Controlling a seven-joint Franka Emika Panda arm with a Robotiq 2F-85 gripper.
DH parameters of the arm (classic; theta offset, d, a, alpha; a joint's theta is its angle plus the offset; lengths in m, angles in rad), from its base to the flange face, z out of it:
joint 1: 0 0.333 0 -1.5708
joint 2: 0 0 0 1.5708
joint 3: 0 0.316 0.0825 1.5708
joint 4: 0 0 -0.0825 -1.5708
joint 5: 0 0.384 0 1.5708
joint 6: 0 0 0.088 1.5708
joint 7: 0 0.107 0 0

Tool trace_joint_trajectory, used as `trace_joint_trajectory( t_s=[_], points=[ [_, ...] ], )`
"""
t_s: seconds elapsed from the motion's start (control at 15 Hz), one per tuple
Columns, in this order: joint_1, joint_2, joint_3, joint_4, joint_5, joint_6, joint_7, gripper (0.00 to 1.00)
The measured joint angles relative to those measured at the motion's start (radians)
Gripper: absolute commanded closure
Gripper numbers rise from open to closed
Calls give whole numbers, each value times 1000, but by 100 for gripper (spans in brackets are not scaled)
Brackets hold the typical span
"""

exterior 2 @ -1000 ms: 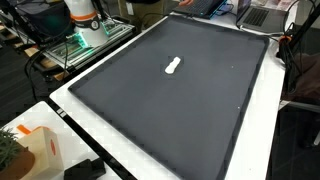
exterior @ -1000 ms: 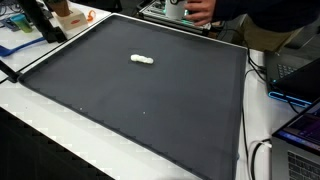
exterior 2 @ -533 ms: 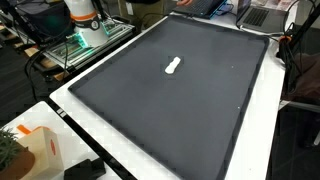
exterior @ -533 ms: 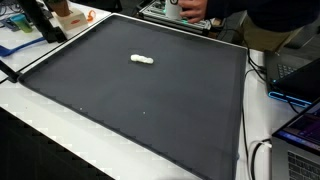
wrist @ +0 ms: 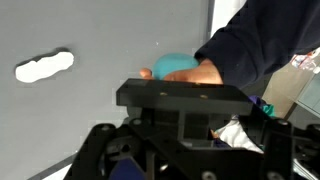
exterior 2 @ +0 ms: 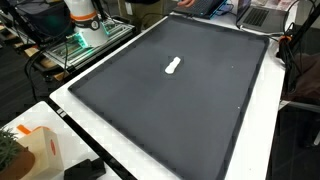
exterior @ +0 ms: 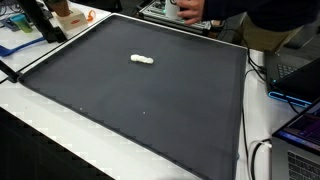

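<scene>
A robotics lab or workshop: a white table [exterior 2: 100,125] covered by a big black mat [exterior: 150,100], the robot's base [exterior 2: 85,25] standing beside it, laptops [exterior: 300,78] and loose cables [exterior: 262,150] crowding the edges.

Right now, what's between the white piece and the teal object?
Wrist view: only bare dark mat from white piece to teal object, which a person's hand holds.

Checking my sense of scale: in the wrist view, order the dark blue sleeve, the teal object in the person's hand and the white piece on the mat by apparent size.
1. dark blue sleeve, clearly largest.
2-3. white piece and teal object look alike; the hand covers part of the teal object, so I won't rank them.
</scene>
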Motion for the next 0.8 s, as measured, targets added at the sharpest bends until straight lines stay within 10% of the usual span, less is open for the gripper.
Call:
trace_joint_trajectory(
  t_s=[0.6, 0.8],
  points=[
    [24, 10, 0, 0, -11, 26, 4, 63],
    [25, 13, 0, 2, -17, 34, 6, 67]
  ],
)
